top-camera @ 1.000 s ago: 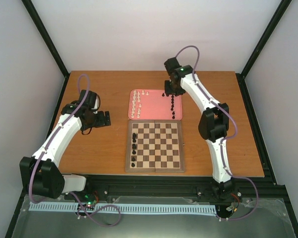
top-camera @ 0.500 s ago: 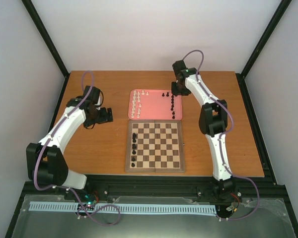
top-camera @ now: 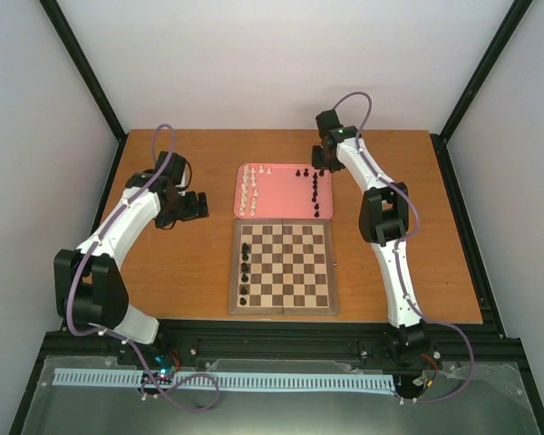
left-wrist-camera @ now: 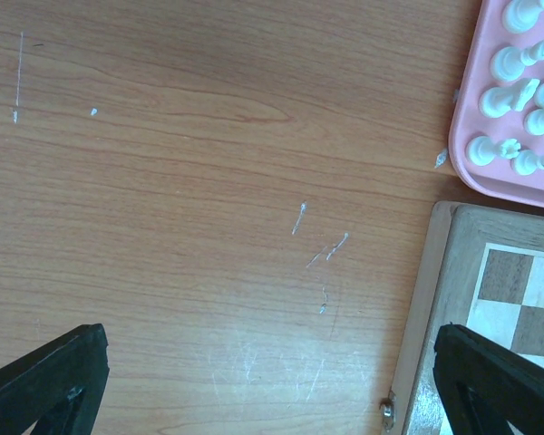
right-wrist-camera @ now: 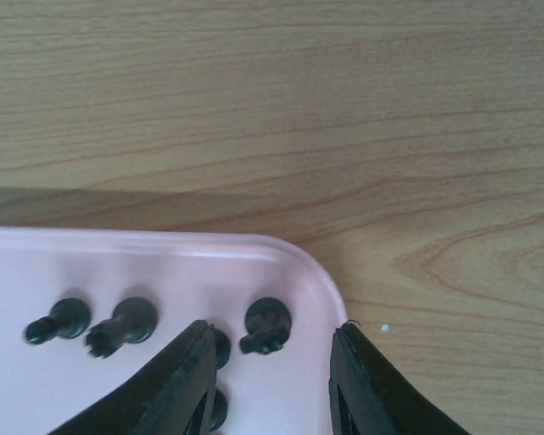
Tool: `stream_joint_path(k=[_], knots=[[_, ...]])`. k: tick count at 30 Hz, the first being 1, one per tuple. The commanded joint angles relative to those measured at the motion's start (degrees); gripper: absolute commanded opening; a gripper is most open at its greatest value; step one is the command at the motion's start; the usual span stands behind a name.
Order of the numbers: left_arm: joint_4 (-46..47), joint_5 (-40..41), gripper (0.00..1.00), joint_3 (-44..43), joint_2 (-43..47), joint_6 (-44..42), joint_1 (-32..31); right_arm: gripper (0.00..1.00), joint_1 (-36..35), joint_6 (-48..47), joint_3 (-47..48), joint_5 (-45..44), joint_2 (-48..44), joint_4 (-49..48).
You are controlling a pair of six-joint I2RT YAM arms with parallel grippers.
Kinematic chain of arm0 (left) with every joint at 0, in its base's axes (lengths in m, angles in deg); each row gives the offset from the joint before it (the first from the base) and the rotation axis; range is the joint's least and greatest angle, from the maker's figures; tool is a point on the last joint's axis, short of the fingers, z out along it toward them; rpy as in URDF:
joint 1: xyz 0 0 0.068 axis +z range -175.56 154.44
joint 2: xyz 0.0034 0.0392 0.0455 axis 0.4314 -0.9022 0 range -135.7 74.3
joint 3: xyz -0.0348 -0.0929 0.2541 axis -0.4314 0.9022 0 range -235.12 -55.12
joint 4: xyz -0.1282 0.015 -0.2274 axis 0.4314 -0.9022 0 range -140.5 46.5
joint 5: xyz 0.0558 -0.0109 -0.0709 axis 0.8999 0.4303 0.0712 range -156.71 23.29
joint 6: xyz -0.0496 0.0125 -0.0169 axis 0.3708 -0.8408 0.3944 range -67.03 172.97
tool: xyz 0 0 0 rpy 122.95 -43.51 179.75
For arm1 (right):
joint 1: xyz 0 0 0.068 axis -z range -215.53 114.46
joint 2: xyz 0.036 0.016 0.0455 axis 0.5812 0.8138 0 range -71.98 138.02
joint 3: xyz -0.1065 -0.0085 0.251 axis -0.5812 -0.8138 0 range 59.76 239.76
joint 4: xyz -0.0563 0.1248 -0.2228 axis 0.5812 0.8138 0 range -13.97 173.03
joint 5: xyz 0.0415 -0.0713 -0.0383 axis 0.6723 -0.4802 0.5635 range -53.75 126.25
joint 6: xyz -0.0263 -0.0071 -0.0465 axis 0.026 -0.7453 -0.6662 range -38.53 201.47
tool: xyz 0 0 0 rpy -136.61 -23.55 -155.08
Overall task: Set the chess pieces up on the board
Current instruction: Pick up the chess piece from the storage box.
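Observation:
The wooden chessboard [top-camera: 283, 266] lies in the middle of the table with several black pieces [top-camera: 245, 268] along its left column. The pink tray [top-camera: 283, 204] behind it holds cream-white pieces [top-camera: 248, 189] on its left and black pieces [top-camera: 315, 192] on its right. My right gripper [top-camera: 323, 163] is open above the tray's far right corner; in the right wrist view a black piece [right-wrist-camera: 267, 324] stands between its fingers [right-wrist-camera: 177, 381]. My left gripper [top-camera: 196, 207] is open and empty over bare table left of the board; its wrist view shows white pieces [left-wrist-camera: 517, 100] in the tray and the board's corner [left-wrist-camera: 435, 299].
The orange-brown wooden table [top-camera: 181, 272] ends at a black frame rail [top-camera: 299, 331] in front. Two more black pieces [right-wrist-camera: 118, 324] stand in the tray left of the right gripper. White walls enclose the back and sides.
The right gripper came down over the tray's far right corner. The left arm swung a little farther back and its gripper shifted slightly.

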Motion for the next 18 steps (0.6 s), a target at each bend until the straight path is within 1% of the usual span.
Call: stream_joint_path(k=[1,6,18], knots=[[1.1,-0.1,1.0,-3.0,-1.3,0.8,0.2,0.36,1.2,0.8,2.3,0.7,2.0,-1.7],[1.2,-0.4,1.0,-4.2,-2.8,0.8,0.2,0.34,1.4,0.3,4.0,1.4,3.2,-2.2],[1.5,-0.6,1.0,-5.4,-4.8,0.4,0.2,0.32,1.7,0.6,4.5,3.7,4.5,-2.1]])
